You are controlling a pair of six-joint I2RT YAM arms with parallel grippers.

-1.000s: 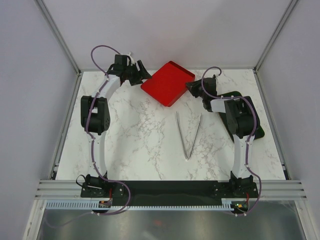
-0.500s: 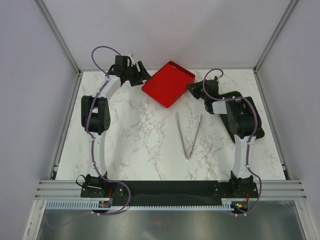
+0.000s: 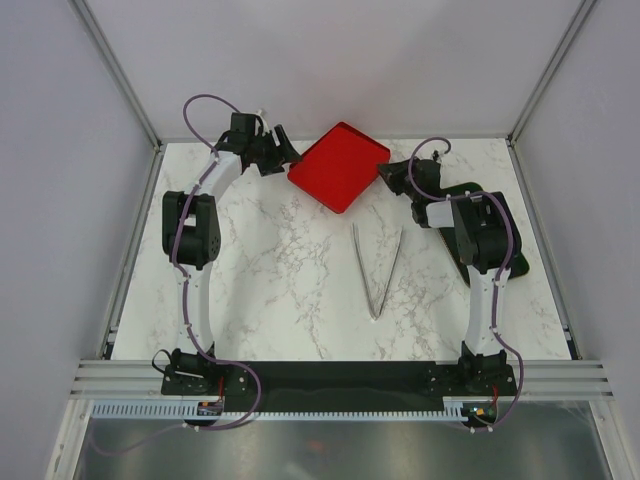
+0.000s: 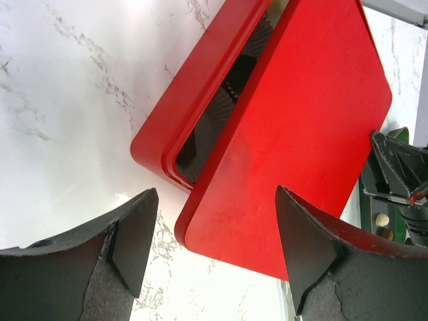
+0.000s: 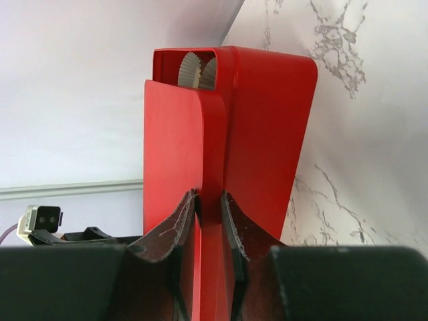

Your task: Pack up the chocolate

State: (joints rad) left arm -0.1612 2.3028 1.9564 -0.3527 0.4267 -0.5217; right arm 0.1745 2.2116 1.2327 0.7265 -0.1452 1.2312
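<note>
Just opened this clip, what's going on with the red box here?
The right gripper is shut on the edge of the red lid, holding it partly over the red box. A gap shows white paper cups inside. The left gripper is open at the box's other side, gripping nothing. Metal tweezers lie untouched on the marble table. No chocolate is visible.

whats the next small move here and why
Probably close the red lid over the box base with the right gripper: its jaws are shut on the lid's edge, and the lid sits ajar with paper cups showing inside.
</note>
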